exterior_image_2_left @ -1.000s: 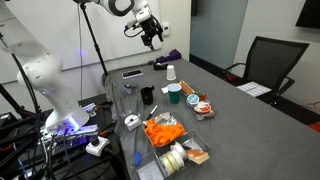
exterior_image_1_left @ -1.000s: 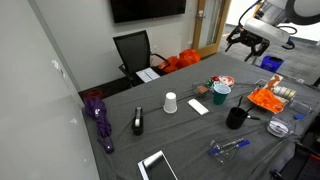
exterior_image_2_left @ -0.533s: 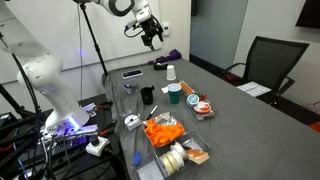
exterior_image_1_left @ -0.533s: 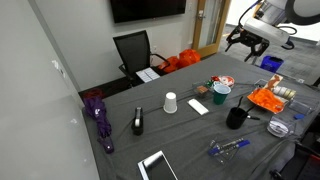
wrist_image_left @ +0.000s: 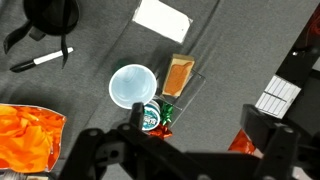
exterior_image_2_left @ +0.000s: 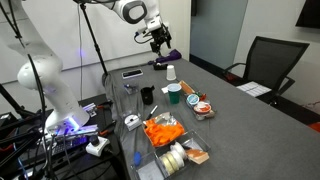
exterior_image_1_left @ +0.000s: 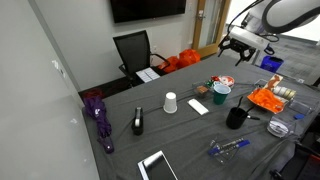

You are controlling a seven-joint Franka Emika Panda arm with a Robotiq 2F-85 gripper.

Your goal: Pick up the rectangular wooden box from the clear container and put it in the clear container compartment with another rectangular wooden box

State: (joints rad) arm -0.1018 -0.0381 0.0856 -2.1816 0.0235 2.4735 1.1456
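Note:
My gripper hangs open and empty high above the grey table; it also shows in an exterior view. In the wrist view its two dark fingers frame the table far below. A rectangular wooden box lies in a small clear container beside a teal cup, a green bow and a red item. That container shows in both exterior views. A second clear container holding several items stands at the table's end. I cannot make out a second wooden box.
On the table are a white cup, a white card, a black cup, an orange heap, a marker, a black object, a purple umbrella and a tablet. An office chair stands behind.
My gripper has moved a little lower and further in over the table. It stays open. Nothing on the table has moved.

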